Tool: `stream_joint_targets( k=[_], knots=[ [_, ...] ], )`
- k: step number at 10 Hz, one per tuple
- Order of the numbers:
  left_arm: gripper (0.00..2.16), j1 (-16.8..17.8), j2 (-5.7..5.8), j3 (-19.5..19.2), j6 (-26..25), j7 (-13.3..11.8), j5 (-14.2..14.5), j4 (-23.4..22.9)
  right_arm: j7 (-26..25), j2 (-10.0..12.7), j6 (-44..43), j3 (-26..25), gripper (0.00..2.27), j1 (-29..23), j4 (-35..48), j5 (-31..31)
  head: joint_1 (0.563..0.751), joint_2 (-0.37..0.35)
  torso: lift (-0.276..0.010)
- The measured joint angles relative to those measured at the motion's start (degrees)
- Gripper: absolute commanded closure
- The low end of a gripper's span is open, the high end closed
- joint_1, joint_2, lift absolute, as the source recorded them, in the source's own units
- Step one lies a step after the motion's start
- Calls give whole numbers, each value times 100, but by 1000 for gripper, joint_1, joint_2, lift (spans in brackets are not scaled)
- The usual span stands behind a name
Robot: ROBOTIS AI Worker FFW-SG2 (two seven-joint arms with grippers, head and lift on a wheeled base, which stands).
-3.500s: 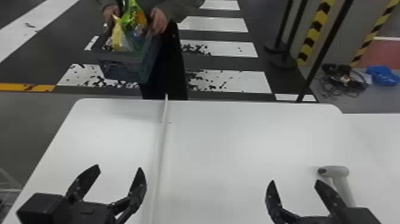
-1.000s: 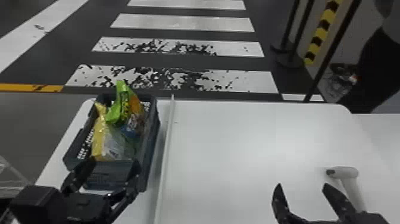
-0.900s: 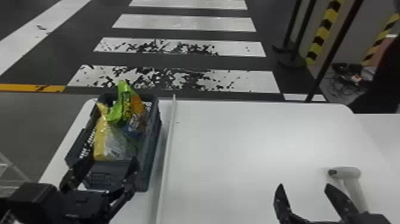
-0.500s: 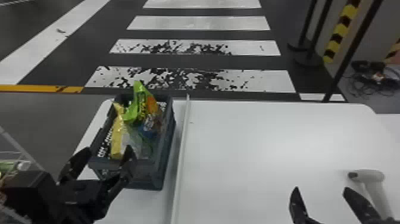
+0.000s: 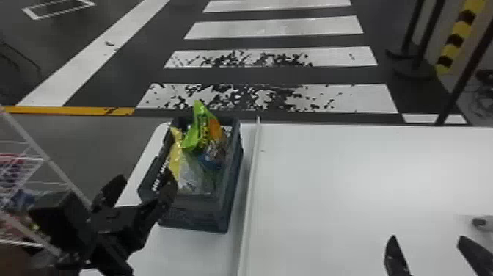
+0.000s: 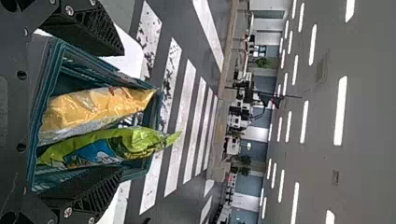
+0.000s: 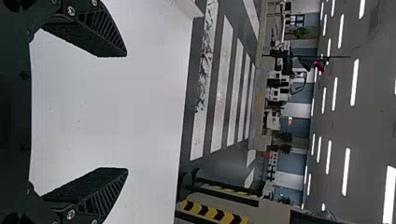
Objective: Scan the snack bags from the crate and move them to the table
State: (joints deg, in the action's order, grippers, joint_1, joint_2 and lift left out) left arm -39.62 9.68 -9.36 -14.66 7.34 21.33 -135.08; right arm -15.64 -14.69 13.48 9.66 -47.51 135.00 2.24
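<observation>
Beyond the gaping, empty left pincer (image 5: 146, 175), snack bags (image 5: 200, 135) are sitting in the crate (image 5: 194, 218); the right pincer (image 5: 427, 237) is gaping, empty.

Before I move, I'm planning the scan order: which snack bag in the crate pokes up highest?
The green bag, right of the yellow bag in the head view. Its tip stands well above the crate's rim; the yellow one sits lower.

in the head view, the right edge cut off the handheld scanner (image 5: 479, 222) and the bottom edge the right gripper (image 5: 427, 238); the left gripper (image 5: 146, 178) hid part of the crate (image 5: 194, 216). goods (image 5: 22, 200) on the wire rack (image 5: 47, 160) were blurred.
</observation>
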Motion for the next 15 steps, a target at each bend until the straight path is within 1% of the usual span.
stream_joint_targets(
  k=[1, 3, 4, 6, 7, 8, 9, 11, 13, 15],
  knots=[
    [134, 165, -29, -69, -326, -39, 61, 13, 0, -18, 11, 15, 120, 4, 0, -4, 695, 174, -95],
    [134, 525, -36, -148, -863, -76, 121, 28, 0, -46, 25, 39, 120, 1, 0, -9, 695, 174, -95],
    [134, 769, -30, -181, -1126, -104, 157, 62, 0, -67, 34, 45, 124, -18, 13, -15, 695, 173, -95],
    [134, 1231, -3, -161, -1327, -132, 165, 289, 0, -123, 57, 34, 124, -83, 76, -26, 695, 170, -95],
    [134, 1475, 6, -121, -1338, -147, 148, 505, 0, -170, 80, 23, 124, -149, 134, -47, 695, 167, -95],
    [134, 1726, 6, -61, -1316, -235, 133, 817, 0, -239, 112, 18, 124, -237, 208, -78, 695, 164, -95],
    [137, 1933, 3, 2, -1217, -330, 128, 1114, -5, -290, 135, 17, 124, -298, 265, -110, 695, 159, -95],
    [144, 2291, -7, 169, -945, -446, 118, 1555, -4, -360, 253, 10, 124, -355, 331, -136, 695, 145, -95],
    [147, 2701, -18, 369, -827, -454, 76, 1978, -7, -394, 368, 9, 124, -396, 342, -184, 695, 122, -95],
    [157, 3044, -19, 484, -746, -454, 49, 2383, -16, -427, 395, 3, 124, -422, 343, -197, 695, 110, -95]
  ],
)
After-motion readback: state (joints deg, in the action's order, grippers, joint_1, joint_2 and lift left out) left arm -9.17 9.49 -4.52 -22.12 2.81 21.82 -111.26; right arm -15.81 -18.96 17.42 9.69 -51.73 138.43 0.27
